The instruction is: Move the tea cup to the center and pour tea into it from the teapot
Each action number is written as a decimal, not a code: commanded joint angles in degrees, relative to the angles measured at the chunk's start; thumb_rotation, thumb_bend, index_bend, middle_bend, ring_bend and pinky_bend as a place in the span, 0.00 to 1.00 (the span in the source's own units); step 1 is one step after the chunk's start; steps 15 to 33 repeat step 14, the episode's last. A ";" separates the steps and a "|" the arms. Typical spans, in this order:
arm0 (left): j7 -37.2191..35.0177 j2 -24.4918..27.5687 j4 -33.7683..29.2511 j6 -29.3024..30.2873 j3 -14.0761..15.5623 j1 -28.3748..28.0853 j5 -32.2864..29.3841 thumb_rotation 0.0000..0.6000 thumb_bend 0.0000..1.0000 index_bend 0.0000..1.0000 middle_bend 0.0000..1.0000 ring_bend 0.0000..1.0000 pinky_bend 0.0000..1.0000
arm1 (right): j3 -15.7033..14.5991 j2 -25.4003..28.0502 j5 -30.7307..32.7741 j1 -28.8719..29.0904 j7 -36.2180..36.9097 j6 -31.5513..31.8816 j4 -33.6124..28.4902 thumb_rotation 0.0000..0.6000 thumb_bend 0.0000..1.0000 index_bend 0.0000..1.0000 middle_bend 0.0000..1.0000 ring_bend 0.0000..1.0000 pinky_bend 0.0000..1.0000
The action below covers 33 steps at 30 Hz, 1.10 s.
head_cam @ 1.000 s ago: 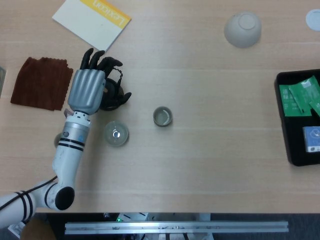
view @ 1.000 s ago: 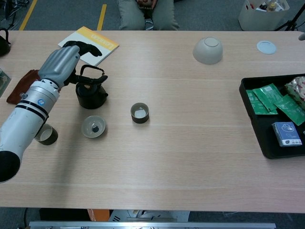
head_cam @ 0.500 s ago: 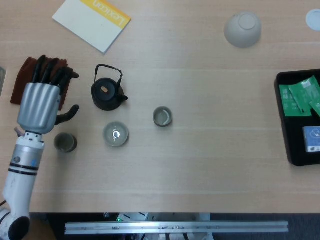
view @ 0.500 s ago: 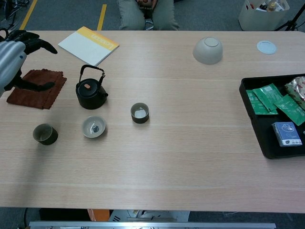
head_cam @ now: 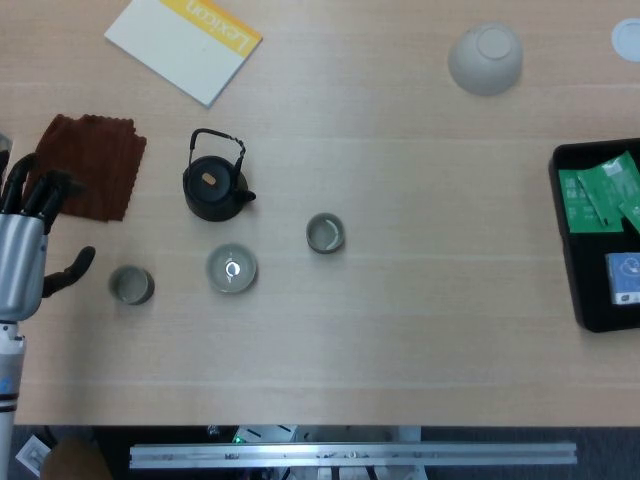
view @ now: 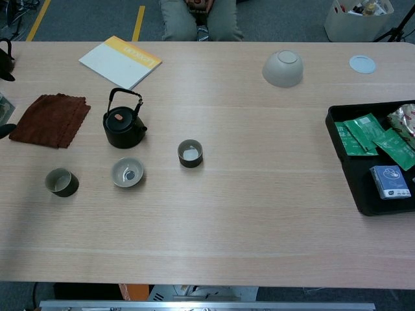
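1. Head view cut the left hand (head_cam: 22, 262) off at the left frame edge; its fingers were spread and held nothing. In the chest view it was almost out of frame.
2. The right hand appeared in neither view.
3. Tea cup (head_cam: 325, 233) sat mid-table, right of the teapot (head_cam: 213, 186), apart from it.
4. Versus 0.5 s earlier, the left hand had pulled back left and up, off the brown cloth (head_cam: 87, 166); teapot and cup hadn't moved.

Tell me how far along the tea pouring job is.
Looks nearly finished: a tea cup sits mid-table with pale contents, and the teapot stands upright beside it, unheld. Nothing is in hand; the left robot hand is open at the table's left edge. Whether enough tea was poured, I cannot tell.
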 commanded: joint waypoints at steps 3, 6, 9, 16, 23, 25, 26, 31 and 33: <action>0.12 0.86 -1.48 1.14 0.52 1.73 0.08 1.00 0.18 0.31 0.27 0.10 0.03 | 0.22 -0.18 -0.29 -1.16 0.31 0.65 0.17 1.00 0.28 0.16 0.17 0.04 0.09; -0.33 1.04 -1.95 2.14 0.21 2.90 -0.35 1.00 0.18 0.31 0.27 0.11 0.03 | 0.51 -0.23 -0.15 -1.54 0.51 0.32 0.24 1.00 0.28 0.16 0.17 0.04 0.09; -0.27 1.27 -1.85 2.42 0.11 3.59 -0.42 1.00 0.18 0.31 0.27 0.11 0.03 | 0.82 -0.41 -0.47 -1.63 0.76 0.07 0.50 1.00 0.28 0.16 0.17 0.04 0.09; 0.32 1.35 -2.08 2.59 -0.29 4.37 -0.79 1.00 0.18 0.31 0.27 0.11 0.03 | 1.30 -0.66 -1.26 -1.64 0.41 -0.04 0.54 1.00 0.28 0.16 0.17 0.04 0.09; 0.32 1.35 -2.08 2.59 -0.29 4.37 -0.79 1.00 0.18 0.31 0.27 0.11 0.03 | 1.30 -0.66 -1.26 -1.64 0.41 -0.04 0.54 1.00 0.28 0.16 0.17 0.04 0.09; 0.32 1.35 -2.08 2.59 -0.29 4.37 -0.79 1.00 0.18 0.31 0.27 0.11 0.03 | 1.30 -0.66 -1.26 -1.64 0.41 -0.04 0.54 1.00 0.28 0.16 0.17 0.04 0.09; 0.32 1.35 -2.08 2.59 -0.29 4.37 -0.79 1.00 0.18 0.31 0.27 0.11 0.03 | 1.30 -0.66 -1.26 -1.64 0.41 -0.04 0.54 1.00 0.28 0.16 0.17 0.04 0.09; 0.32 1.35 -2.08 2.59 -0.29 4.37 -0.79 1.00 0.18 0.31 0.27 0.11 0.03 | 1.30 -0.66 -1.26 -1.64 0.41 -0.04 0.54 1.00 0.28 0.16 0.17 0.04 0.09; 0.32 1.35 -2.08 2.59 -0.29 4.37 -0.79 1.00 0.18 0.31 0.27 0.11 0.03 | 1.30 -0.66 -1.26 -1.64 0.41 -0.04 0.54 1.00 0.28 0.16 0.17 0.04 0.09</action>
